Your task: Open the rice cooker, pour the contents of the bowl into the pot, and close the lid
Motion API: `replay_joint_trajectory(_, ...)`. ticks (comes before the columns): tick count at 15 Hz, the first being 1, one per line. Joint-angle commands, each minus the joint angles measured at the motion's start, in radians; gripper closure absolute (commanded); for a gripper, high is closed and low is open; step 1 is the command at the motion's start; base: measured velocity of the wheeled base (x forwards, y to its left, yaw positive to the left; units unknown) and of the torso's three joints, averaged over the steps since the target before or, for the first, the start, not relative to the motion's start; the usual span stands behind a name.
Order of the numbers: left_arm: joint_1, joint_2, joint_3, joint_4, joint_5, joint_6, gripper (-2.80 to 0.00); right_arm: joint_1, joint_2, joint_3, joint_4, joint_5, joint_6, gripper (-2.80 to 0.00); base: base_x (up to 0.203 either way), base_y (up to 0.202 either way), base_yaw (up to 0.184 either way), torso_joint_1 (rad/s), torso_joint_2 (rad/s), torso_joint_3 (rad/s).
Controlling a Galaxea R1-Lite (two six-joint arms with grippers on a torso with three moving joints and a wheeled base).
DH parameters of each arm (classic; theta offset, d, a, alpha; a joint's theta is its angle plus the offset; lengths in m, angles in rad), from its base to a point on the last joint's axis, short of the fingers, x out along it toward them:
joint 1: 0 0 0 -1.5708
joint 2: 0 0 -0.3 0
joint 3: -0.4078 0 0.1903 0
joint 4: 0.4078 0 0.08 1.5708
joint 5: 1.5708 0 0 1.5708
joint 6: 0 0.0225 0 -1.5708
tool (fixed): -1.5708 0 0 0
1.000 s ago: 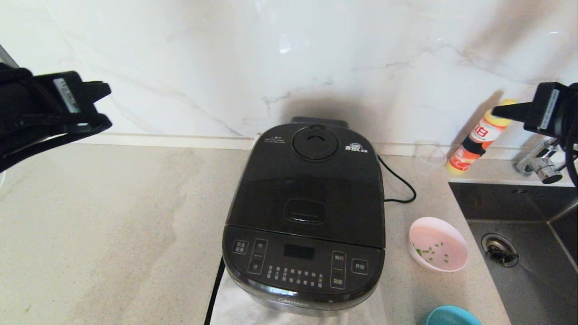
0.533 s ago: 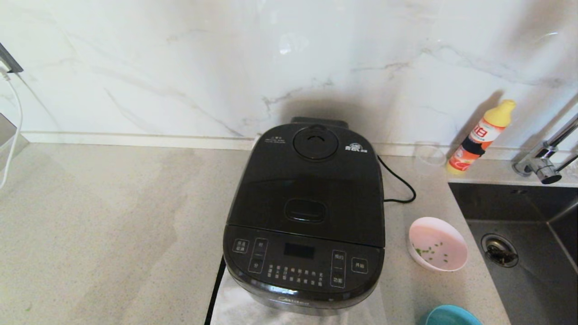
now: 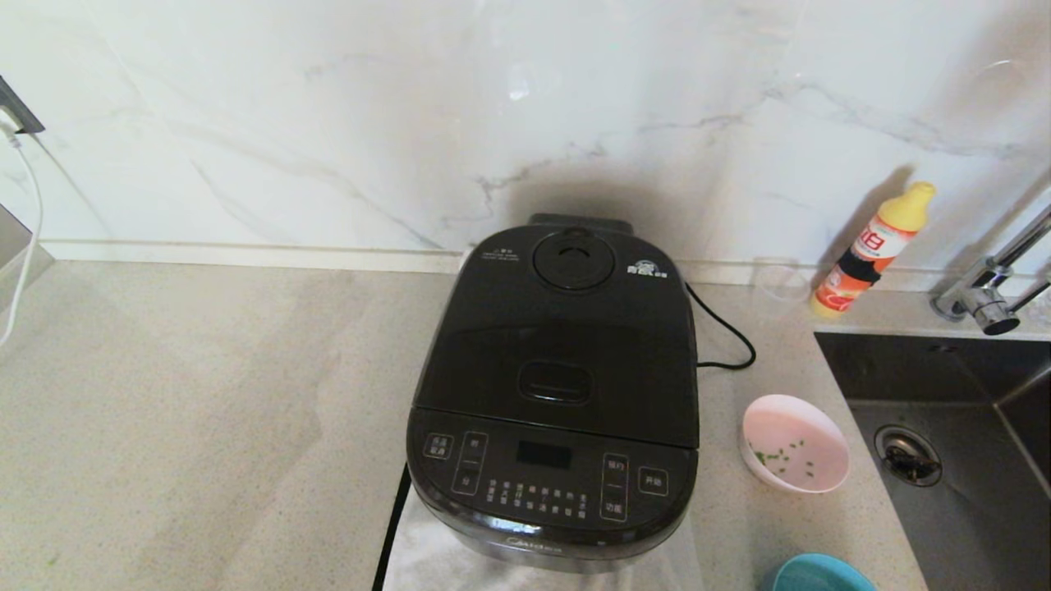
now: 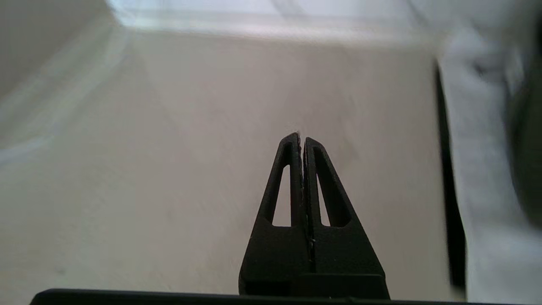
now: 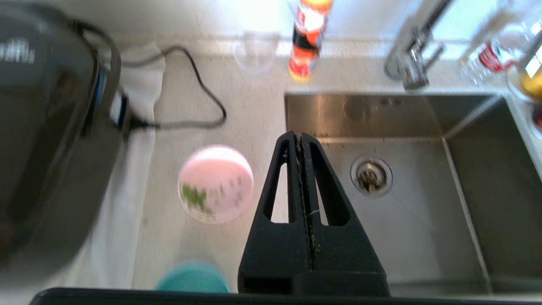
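The black rice cooker (image 3: pixel 554 394) stands mid-counter on a white cloth, its glossy lid (image 3: pixel 566 336) down, so the pot is hidden. To its right sits a small pink bowl (image 3: pixel 795 443) with a few green bits, also in the right wrist view as the pink bowl (image 5: pixel 216 184). Neither arm shows in the head view. My left gripper (image 4: pixel 301 138) is shut and empty above bare counter left of the cooker. My right gripper (image 5: pixel 298 134) is shut and empty, high over the edge between counter and sink.
A steel sink (image 3: pixel 969 501) with a drain (image 3: pixel 909 454) fills the right side, with a tap (image 3: pixel 989 283) behind it. An orange and yellow bottle (image 3: pixel 872 246) and a clear cup (image 3: pixel 780 283) stand by the wall. A teal bowl (image 3: pixel 821 574) sits at the front edge. The power cord (image 3: pixel 727 332) curls to the right of the cooker.
Both arms, seen at the left and right edges one second ago, have left the head view. The cooker and bowls have not moved.
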Motion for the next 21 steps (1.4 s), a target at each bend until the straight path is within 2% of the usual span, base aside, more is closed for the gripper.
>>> replay_joint_trajectory(1,0.001,-0.187,0.125,0.074,-0.143,-0.008,0.00,0.001,-0.140,0.039,0.071,0.010,-0.001,0.00,0.000,0.000,0.000,0.000,0.00,0.000)
replay_joint_trajectory(2,-0.001,-0.185,0.165,0.099,-0.218,-0.020,0.00,0.004,-0.143,0.045,0.081,0.039,-0.008,0.00,0.000,0.000,0.000,0.000,0.00,0.000)
replay_joint_trajectory(3,-0.004,-0.182,0.169,0.122,-0.232,-0.023,0.00,0.007,-0.141,0.045,0.082,0.068,-0.020,0.00,0.000,0.000,0.000,0.000,0.00,0.000)
replay_joint_trajectory(4,-0.007,-0.184,0.156,0.148,-0.231,-0.025,0.00,0.007,-0.134,0.046,0.084,0.149,-0.028,0.00,0.000,0.000,0.000,0.000,0.00,0.000)
replay_joint_trajectory(6,-0.006,-0.184,0.163,0.126,-0.224,-0.046,0.00,0.007,-0.096,0.043,0.089,0.297,-0.034,0.00,0.000,0.000,0.000,0.000,0.00,0.000)
replay_joint_trajectory(9,-0.007,-0.184,0.166,0.115,-0.210,-0.059,0.00,0.008,-0.011,0.042,0.099,0.412,-0.033,0.00,0.000,0.000,0.000,0.000,0.00,0.000)
replay_joint_trajectory(13,-0.006,-0.184,0.166,0.115,-0.209,-0.059,0.00,0.015,0.223,-0.001,0.094,0.547,-0.006,0.00,0.000,0.000,0.000,0.000,0.00,0.000)
replay_joint_trajectory(17,-0.006,-0.184,0.166,0.115,-0.208,-0.059,0.00,0.114,0.455,-0.126,0.098,0.683,0.145,0.00,0.000,0.000,0.000,0.000,0.00,0.000)
replay_joint_trajectory(20,-0.007,-0.184,0.166,0.115,-0.208,-0.059,0.00,0.256,0.575,-0.224,0.096,0.729,0.293,0.00,0.000,0.000,0.000,0.000,0.00,0.000)
replay_joint_trajectory(21,-0.007,-0.184,0.166,0.115,-0.208,-0.059,0.00,0.289,0.586,-0.237,0.095,0.759,0.315,0.00,0.000,0.000,0.000,0.000,0.00,0.000)
